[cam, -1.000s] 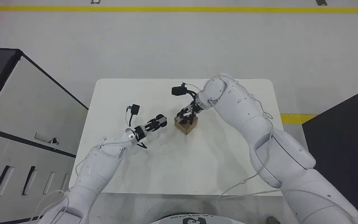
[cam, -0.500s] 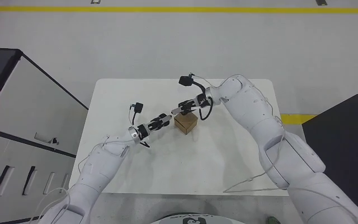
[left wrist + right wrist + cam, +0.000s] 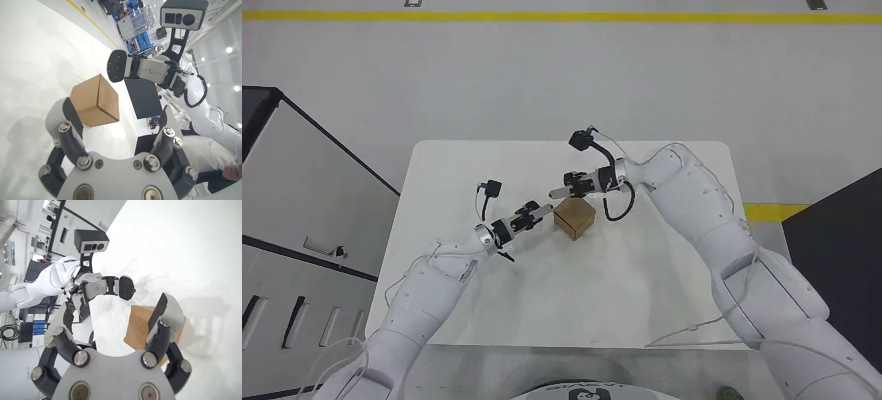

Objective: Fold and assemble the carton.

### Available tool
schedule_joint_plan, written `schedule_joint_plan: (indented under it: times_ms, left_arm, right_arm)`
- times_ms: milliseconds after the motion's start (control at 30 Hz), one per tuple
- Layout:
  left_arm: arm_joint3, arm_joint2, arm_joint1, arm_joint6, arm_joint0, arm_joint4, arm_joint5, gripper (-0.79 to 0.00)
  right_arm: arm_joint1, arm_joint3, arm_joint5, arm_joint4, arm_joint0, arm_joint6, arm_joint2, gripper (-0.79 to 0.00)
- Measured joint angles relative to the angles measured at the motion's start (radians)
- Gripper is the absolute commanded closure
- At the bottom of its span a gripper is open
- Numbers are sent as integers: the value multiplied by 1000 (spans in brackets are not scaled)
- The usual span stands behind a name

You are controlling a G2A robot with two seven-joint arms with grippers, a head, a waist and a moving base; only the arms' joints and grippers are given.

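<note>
Both claws hang with fingers spread apart, gripping nothing: left gripper (image 3: 539,209) just beside the small brown cardboard carton (image 3: 574,217), right gripper (image 3: 562,188) near its far edge. It sits closed, mid white table (image 3: 662,290).

No legible text, label or number is showing; the carton (image 3: 95,103) is presenting plain brown faces.

The carton (image 3: 574,217) sits on the table (image 3: 642,300), the left gripper (image 3: 539,209) just left of it, the right gripper (image 3: 560,188) just behind.
</note>
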Motion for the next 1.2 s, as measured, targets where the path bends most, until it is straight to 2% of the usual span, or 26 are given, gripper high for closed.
schedule_joint_plan:
  times_ms: [300, 367, 1100, 1200]
  left_arm:
    - [-32, 6, 1, 16, 8, 52, -20, -785]
    - [-34, 12, 0, 13, 4, 60, -22, -785]
    - [-34, 13, 0, 13, 3, 62, -22, -785]
    - [-50, 8, 2, 43, 16, 89, -43, -785]
  right_arm:
    - [160, -242, -167, 52, -186, -167, 59, -785]
    - [179, -285, -180, 50, -204, -180, 59, -785]
    - [177, -274, -178, 49, -201, -178, 58, -785]
    - [182, -287, -177, 33, -217, -203, 70, -785]
